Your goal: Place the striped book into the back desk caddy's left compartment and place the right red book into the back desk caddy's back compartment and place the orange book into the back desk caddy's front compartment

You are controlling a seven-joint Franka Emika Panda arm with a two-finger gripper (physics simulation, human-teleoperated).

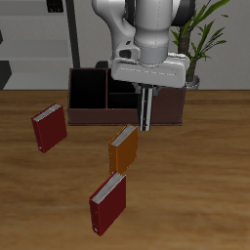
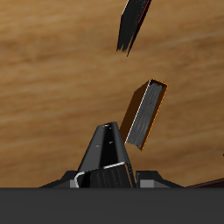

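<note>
Behind the orange book, lying just in front of the caddy, your gripper is closed on the striped book, holding it up.

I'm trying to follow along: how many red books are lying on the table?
2. One red book lies farther back, near the caddy's end; the other red book lies nearest the table's front edge, before the orange book. More may be hidden.
</note>
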